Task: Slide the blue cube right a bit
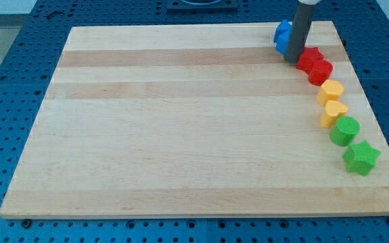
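Observation:
The blue cube [283, 37] sits near the board's top right, partly hidden behind the dark rod. My tip [292, 61] rests on the board just below and right of the blue cube, touching or nearly touching it, with a red block [309, 58] right beside it on the view's right.
A curved row of blocks runs down the board's right side: a second red block [321, 71], a yellow hexagon [331, 91], a yellow block [333, 113], a green cylinder [345, 130] and a green star [361, 157]. The wooden board [181, 121] lies on a blue pegboard.

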Available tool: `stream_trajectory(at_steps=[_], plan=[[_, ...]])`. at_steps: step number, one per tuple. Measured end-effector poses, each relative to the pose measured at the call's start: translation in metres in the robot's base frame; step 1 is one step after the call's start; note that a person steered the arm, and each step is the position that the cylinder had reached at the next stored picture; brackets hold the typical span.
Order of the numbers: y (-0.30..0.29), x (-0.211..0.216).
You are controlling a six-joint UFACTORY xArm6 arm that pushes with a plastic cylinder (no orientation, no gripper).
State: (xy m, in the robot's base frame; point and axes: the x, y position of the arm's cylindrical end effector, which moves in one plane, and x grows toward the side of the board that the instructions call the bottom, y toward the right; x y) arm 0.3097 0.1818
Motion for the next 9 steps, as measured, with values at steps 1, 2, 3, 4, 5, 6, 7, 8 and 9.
stream_trajectory(at_steps=[1,2,3,4,5,6,7,8,9], plan=[[0.004,0.0],[0.004,0.0],[0.004,0.0],[0.0,0.002],[-0.014,0.012],[-0.025,0.017],[-0.054,0.017],[-0.09,0.005],[-0.099,-0.017]])
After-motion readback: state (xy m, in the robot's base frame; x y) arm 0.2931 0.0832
